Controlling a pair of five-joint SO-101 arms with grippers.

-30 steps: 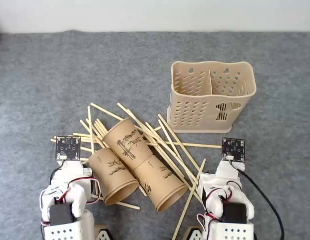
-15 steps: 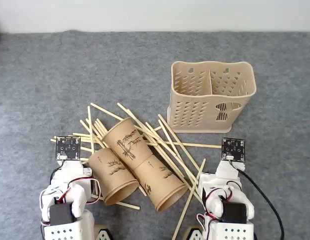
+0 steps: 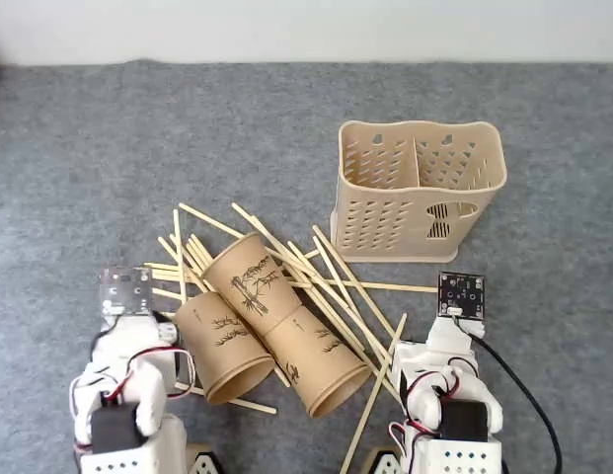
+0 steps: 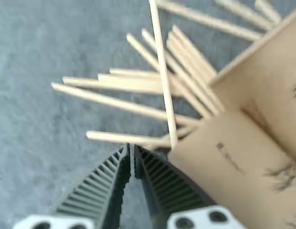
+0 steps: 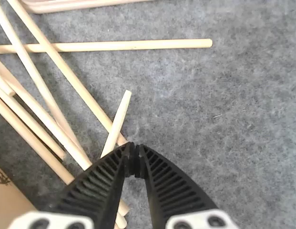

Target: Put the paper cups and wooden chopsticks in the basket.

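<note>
Upright at the far right of the grey table [image 3: 109,138]: basket [image 3: 385,222], perforated walls, one divider, two compartments. Nearer the arms and left of the basket: chopsticks [image 3: 331,286], scattered flat and crossing one another, closest ends near the basket foot. Lying on their sides among the chopsticks: three printed paper cups in one cluster. Top cup [image 3: 249,281] resting across several sticks and touching both others; left cup [image 3: 219,346] and right cup [image 3: 316,357] side by side, mouths turned toward the arms. All cups and chopsticks outside the basket. Left gripper [image 4: 131,148] low over the table at the near left of the pile; fingers [image 4: 162,176] closed to a thin slit, gripping nothing. Just ahead of the tips: a fan of chopstick ends [image 4: 138,107]. Beside one finger, very close or touching: wall of the left cup [image 4: 243,157]; contact cannot be told. Right gripper [image 5: 134,145] low over the table at the near right of the pile; fingers [image 5: 105,183] closed tip to tip, gripping nothing. Directly ahead of the tips: lone stick [image 5: 117,121], end pointing away, near end passing beneath the fingers. Farther off: more crossing chopsticks [image 5: 105,46] flat on the table.
</note>
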